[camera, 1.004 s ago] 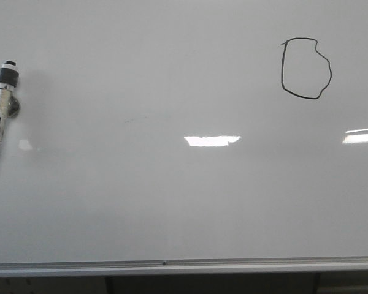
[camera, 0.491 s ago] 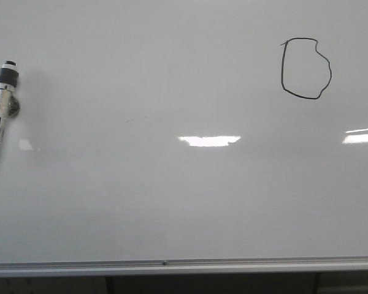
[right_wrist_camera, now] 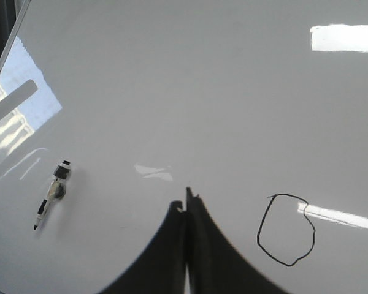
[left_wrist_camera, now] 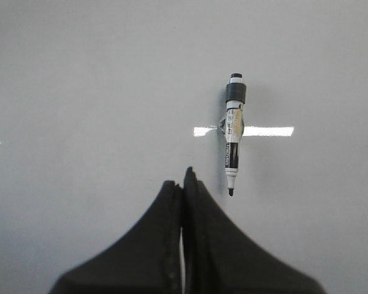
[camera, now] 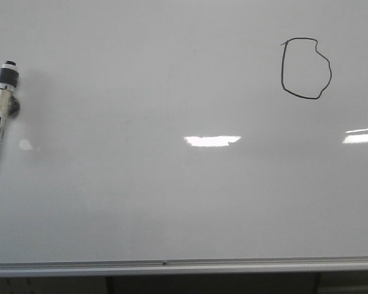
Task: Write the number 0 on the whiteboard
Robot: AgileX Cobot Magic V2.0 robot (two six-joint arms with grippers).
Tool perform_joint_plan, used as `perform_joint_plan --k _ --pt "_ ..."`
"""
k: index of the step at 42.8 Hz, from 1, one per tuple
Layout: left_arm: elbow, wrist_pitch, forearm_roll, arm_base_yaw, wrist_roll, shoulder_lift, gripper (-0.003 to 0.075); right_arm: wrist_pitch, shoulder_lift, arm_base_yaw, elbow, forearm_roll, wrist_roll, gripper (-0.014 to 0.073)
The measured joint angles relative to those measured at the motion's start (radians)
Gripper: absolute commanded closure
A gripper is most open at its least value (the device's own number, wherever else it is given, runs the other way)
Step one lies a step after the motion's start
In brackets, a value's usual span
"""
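The whiteboard (camera: 172, 202) is a large, glossy white-grey panel that fills nearly the entire front view, with a silver aluminium rail along its lower edge and bright rectangular light reflections on its surface. The number 0 (camera: 305, 68) is a thin black hand-drawn closed loop, lopsided and roughly D-shaped, with a straight left side and a bulging right side. It is small relative to the board and sits in the upper right area

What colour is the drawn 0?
Black, a thin line on the whiteboard; the number 0 shows best in the front view.
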Motion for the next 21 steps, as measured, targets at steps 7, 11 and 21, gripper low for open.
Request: perform_joint_plan --k 7,11,21 --pt "0.000 0.000 0.000 0.000 0.000 0.000 0.0740 -0.065 -0.002 0.000 0.049 -0.089 0.047 0.0662" --pt "0.000 -0.002 0.000 0.000 0.000 0.000 0.0740 -0.078 -0.013 0.000 0.095 -0.226 0.164 0.0662" --pt "0.000 -0.002 0.000 0.000 0.000 0.000 0.0740 -0.092 -0.069 -0.023 0.222 -0.672 0.622 0.0662"
